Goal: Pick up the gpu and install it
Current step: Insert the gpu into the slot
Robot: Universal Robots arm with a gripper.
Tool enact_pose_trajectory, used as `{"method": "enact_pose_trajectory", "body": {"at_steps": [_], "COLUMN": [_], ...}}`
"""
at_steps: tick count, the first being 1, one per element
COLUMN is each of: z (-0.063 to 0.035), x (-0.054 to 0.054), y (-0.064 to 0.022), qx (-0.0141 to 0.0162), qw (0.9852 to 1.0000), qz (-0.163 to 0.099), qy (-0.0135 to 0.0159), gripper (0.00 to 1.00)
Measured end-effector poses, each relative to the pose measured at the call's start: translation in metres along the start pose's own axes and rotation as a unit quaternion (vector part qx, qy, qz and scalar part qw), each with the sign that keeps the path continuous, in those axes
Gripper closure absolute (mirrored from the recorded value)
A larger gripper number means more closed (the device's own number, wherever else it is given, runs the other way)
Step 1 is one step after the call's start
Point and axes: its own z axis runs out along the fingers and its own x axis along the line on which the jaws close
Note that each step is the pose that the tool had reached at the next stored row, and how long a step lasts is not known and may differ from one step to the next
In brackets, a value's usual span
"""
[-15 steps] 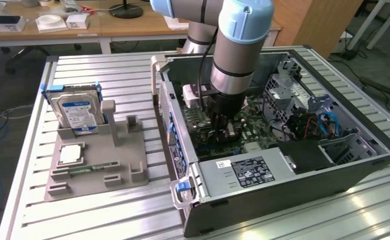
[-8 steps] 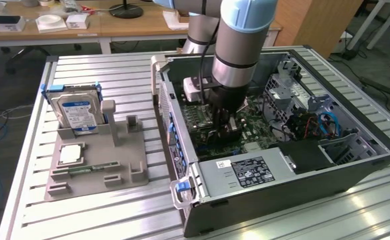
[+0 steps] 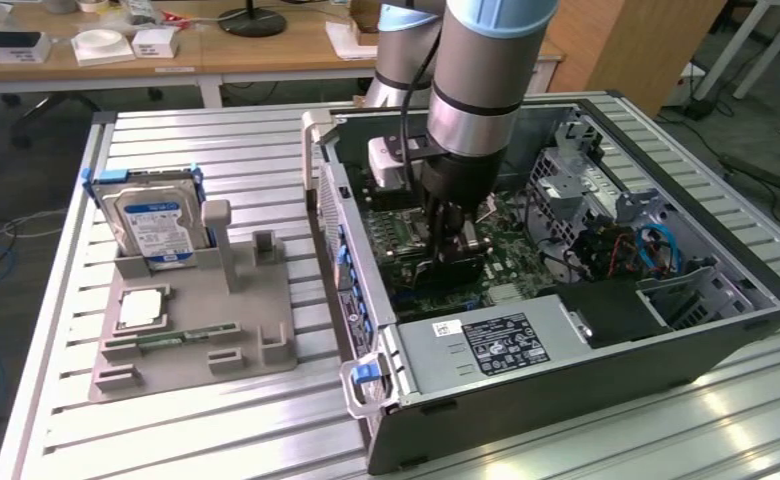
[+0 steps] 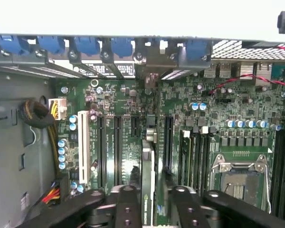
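I've got the jaws pinching the gpu (image 4: 147, 190) edge-on over the motherboard (image 4: 128, 142) slots so it seats straight.

Exterior view looks down at the computer case (image 3: 550, 300); wrist view peers closely inside.

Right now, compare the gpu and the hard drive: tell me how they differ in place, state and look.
Place: the gpu is inside the computer case, above the motherboard; the hard drive stands outside in the grey holder. State: the tool grips the gpu; the hard drive is untouched. Look: the gpu is a green card; the hard drive is silver, blue-labelled. Both stand on edge.
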Motion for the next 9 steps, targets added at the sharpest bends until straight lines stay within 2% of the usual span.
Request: {"method": "enact_pose_trajectory", "body": {"at_steps": [2, 4, 6, 9], "z": [-0.0001, -0.0001, -0.0001, -0.0001], "x": [0.0000, 0.0000, 0.0000, 0.0000], "y": [0.0000, 0.0000, 0.0000, 0.0000], "qx": [0.0000, -0.0001, 0.0000, -0.0001], "qw": [1.0000, 1.0000, 1.0000, 1.0000], "qz": [0.000, 0.000, 0.000, 0.000], "qy": [0.0001, 0.0001, 0.0001, 0.0001], "gripper": [0.80, 0.80, 0.90, 0.90]}}
